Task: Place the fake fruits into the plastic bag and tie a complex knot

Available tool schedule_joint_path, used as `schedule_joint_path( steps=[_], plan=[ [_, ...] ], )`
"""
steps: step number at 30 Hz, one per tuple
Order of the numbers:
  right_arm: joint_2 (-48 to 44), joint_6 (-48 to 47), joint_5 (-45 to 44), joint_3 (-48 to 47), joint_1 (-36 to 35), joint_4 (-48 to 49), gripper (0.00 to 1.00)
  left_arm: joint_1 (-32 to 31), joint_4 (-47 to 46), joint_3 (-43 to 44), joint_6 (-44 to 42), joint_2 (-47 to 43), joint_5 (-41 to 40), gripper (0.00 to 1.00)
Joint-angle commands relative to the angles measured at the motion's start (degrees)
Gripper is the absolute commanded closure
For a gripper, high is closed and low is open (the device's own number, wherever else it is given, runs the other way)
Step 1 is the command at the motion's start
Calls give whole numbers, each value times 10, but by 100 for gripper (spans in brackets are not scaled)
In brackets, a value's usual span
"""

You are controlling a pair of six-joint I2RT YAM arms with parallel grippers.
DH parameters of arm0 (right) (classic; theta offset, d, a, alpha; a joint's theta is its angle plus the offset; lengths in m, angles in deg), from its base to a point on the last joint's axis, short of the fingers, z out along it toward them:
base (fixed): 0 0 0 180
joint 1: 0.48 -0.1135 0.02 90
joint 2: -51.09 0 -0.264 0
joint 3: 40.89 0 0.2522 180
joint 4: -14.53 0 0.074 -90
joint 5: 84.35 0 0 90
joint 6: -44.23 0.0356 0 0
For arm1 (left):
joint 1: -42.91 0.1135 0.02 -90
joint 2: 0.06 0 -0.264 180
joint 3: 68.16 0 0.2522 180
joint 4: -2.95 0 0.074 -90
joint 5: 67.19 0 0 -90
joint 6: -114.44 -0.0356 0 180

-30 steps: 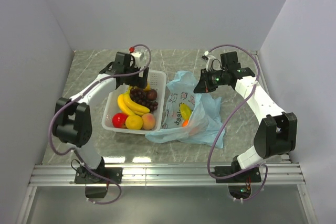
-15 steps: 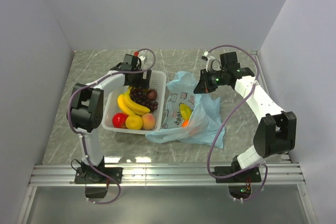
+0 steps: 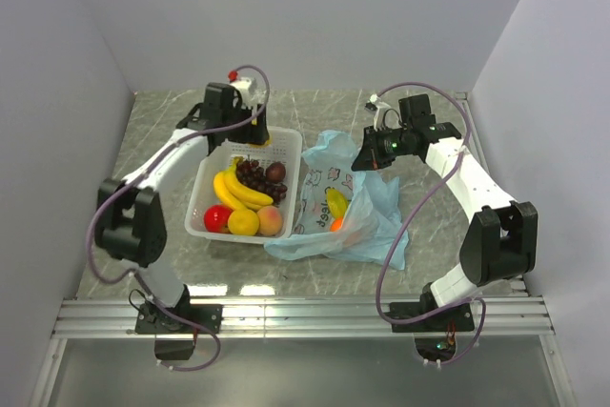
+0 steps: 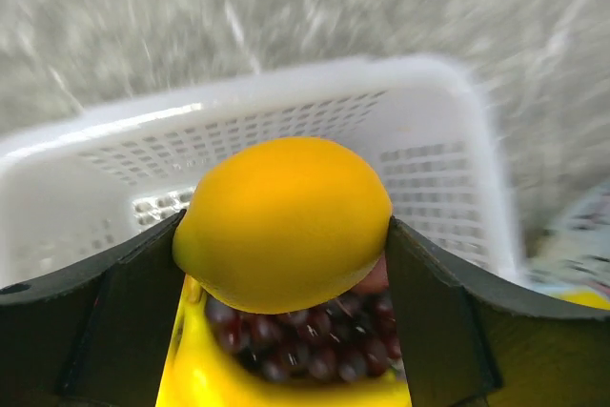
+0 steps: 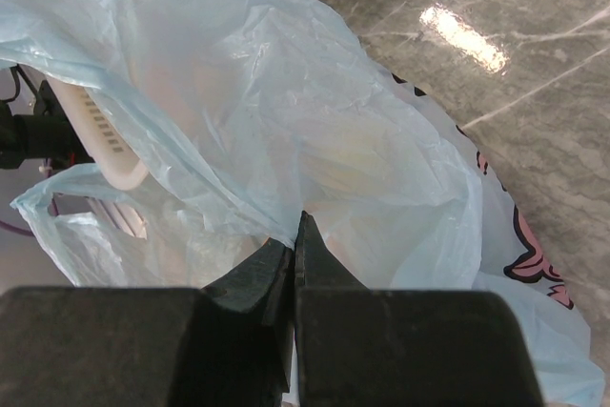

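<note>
My left gripper (image 3: 255, 133) is shut on a yellow lemon (image 4: 284, 222) and holds it above the far end of the white latticed basket (image 3: 286, 143). The basket holds yellow bananas (image 3: 240, 190), dark purple grapes (image 3: 255, 174), a red apple (image 3: 216, 218), another lemon (image 3: 243, 222) and a pinkish peach (image 3: 271, 220). The light-blue plastic bag (image 3: 376, 199) lies open to the basket's right with a starfruit (image 3: 336, 203) and an orange (image 3: 337, 224) inside. My right gripper (image 3: 368, 158) is shut on the bag's upper edge (image 5: 276, 226) and holds it up.
Grey marble-pattern table (image 3: 162, 140) with white walls on three sides. An aluminium rail (image 3: 305, 316) runs along the near edge by the arm bases. In the left wrist view the bag's edge (image 4: 581, 245) shows right of the basket.
My left gripper has risen from among the fruit at the basket's far end with the lemon in it, and the arm has swung back left. The right arm and bag have not moved.
</note>
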Motion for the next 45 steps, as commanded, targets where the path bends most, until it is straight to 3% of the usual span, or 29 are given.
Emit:
schedule_joint_path(
  steps=[1,7,11,13,17,22,23,25,27,31,37,40,42,45],
  plan=[
    [-1,-4,6,-8,0,-2,100,7,-2,4,6,-89,48,60],
    [-1,15,3,-11,0,11,100,4,-15,-75,35,-201,194,55],
    [1,28,1,-6,0,26,100,-40,-35,-116,66,-241,211,55],
    [6,32,-1,-3,0,29,100,-97,-45,-115,71,-244,200,54],
    [8,36,-11,-11,2,30,100,-203,-86,-90,96,-204,131,57],
    [8,22,-30,-29,9,13,100,-269,-103,-5,135,-74,51,53],
    [6,20,-33,-28,9,12,100,-273,-100,7,138,-56,43,51],
    [3,18,-40,-24,14,12,100,-280,-104,23,139,-18,41,35],
    [2,12,-40,-22,16,8,100,-280,-106,34,150,-4,51,18],
    [0,9,-36,-15,19,9,100,-280,-101,29,125,-36,114,1],
    [2,14,-21,-11,19,18,100,-254,-20,-8,52,-152,153,1],
    [4,11,-16,-13,19,12,100,-187,67,-20,-12,-205,248,1],
    [2,6,-12,-13,19,10,100,-116,156,-25,-117,-234,331,2],
    [6,3,-11,-10,18,5,100,-66,245,-34,-223,-250,288,6]
  ],
)
